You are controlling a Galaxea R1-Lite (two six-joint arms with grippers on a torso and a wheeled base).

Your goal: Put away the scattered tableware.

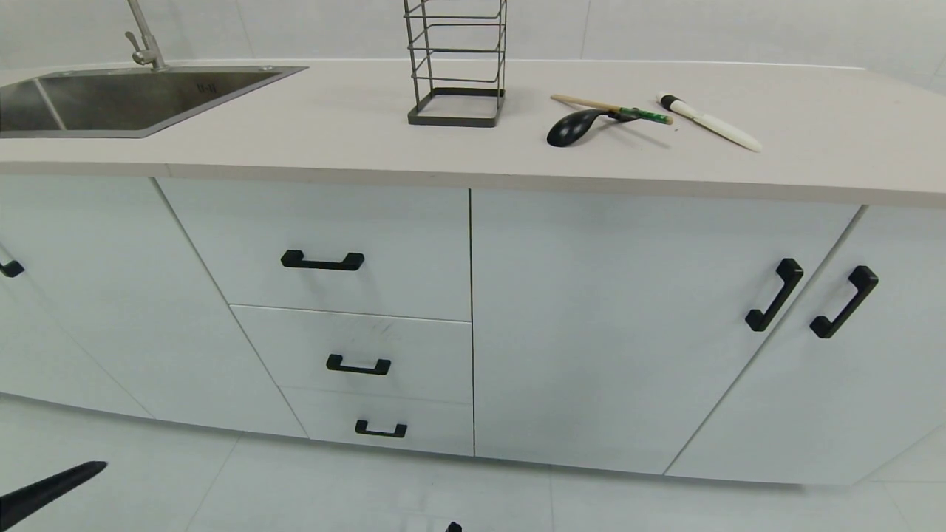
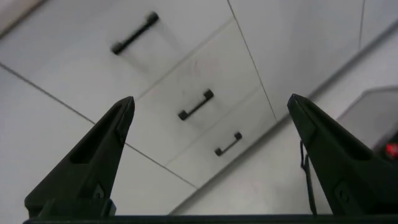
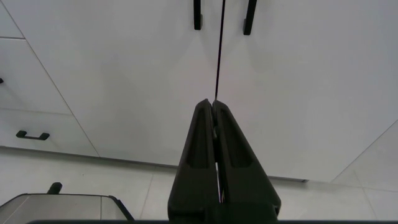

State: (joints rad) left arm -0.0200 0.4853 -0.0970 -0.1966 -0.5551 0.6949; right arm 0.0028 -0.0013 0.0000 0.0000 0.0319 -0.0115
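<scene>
Spoon (image 1: 567, 128), chopsticks (image 1: 612, 109) (touching) between rack (image 1: 454, 121) and knife (image 1: 709, 122), clear of counter (image 1: 295, 144) edge.

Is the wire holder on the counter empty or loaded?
Empty: the wire holder shows a bare base through its wires, and the spoon, chopsticks and white knife lie on the counter beside it.

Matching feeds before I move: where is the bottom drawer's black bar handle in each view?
Head view: bottom drawer's black bar handle, lowest of three stacked handles.
Left wrist view: lowest handle, between fingers of the open left claw.
Right wrist view: handle beside the shut right claw.
Shared: white tiled floor beneath it.
</scene>
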